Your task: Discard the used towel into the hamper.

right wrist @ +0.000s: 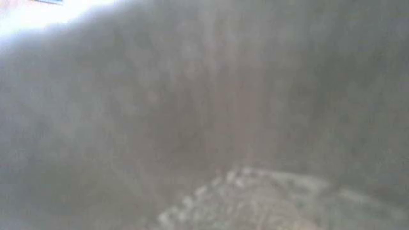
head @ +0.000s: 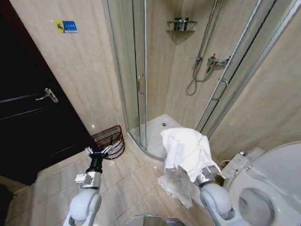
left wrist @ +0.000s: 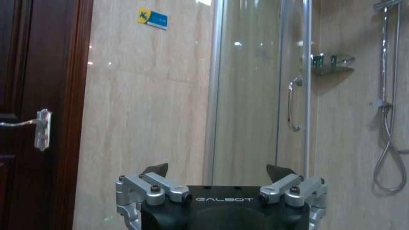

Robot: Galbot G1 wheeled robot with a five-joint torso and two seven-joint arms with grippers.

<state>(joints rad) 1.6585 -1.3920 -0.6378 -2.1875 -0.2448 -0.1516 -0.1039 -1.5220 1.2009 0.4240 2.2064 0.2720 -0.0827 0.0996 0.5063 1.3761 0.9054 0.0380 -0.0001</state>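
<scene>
From the head view, the white towel (head: 186, 153) is draped over the right end effector (head: 200, 172), so I cannot tell how its fingers stand. The towel hangs there to be carried. The hamper (head: 109, 141) stands on the floor just past the left end effector (head: 99, 151) and well off to the left of the right one, so the towel is not yet in.

From the left wrist, the left end effector (left wrist: 217, 177) is spread wide and holds nothing.

From the right wrist, towel cloth (right wrist: 255, 201) lies close against the camera.
</scene>
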